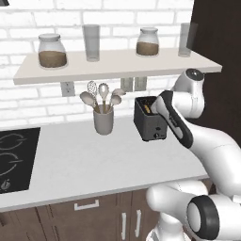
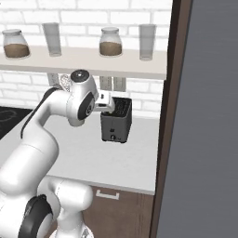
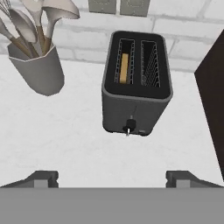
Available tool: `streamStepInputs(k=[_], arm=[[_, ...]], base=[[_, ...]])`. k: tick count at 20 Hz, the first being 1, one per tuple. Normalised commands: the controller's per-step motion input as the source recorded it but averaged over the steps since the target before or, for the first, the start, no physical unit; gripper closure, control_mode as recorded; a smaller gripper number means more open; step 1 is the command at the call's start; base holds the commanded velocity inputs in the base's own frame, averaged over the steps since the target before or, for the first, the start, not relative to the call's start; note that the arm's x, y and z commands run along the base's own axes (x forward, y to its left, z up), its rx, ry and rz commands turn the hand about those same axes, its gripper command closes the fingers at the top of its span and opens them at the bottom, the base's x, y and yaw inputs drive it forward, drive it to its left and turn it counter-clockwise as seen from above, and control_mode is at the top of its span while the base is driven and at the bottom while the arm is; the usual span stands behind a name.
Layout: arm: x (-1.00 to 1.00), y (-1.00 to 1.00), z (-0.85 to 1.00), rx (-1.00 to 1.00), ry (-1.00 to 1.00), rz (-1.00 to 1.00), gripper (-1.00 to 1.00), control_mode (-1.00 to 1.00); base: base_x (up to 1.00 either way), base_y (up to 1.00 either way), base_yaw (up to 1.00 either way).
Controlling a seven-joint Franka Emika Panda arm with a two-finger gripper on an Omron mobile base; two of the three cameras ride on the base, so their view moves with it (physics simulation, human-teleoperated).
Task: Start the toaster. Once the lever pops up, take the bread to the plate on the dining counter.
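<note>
Claw (image 3: 112, 178) spread above toaster (image 3: 136, 83); bread (image 3: 124, 68) in left slot looks light, stiff, crumbly: pinch its top edge.

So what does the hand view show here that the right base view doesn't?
Hand view alone: the bread sunk in the toaster's left slot, the other slot with bare wire, and the open gripper held back from the appliance. Right base view alone: the shelf with jars and glasses, and a grey panel at the right. Both: the black toaster standing on the white worktop against the brick wall.
</note>
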Motion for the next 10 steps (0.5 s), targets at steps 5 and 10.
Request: streamStepInputs(k=[5,10], arm=[[0.0,0.0,0.0,-0.1,0.0,0.0,-1.0,-1.0],[0.0,0.0,0.0,-0.01,0.0,0.0,-1.0,-1.0]], base=[[0.0,0.0,0.0],[0.0,0.0,0.0]])
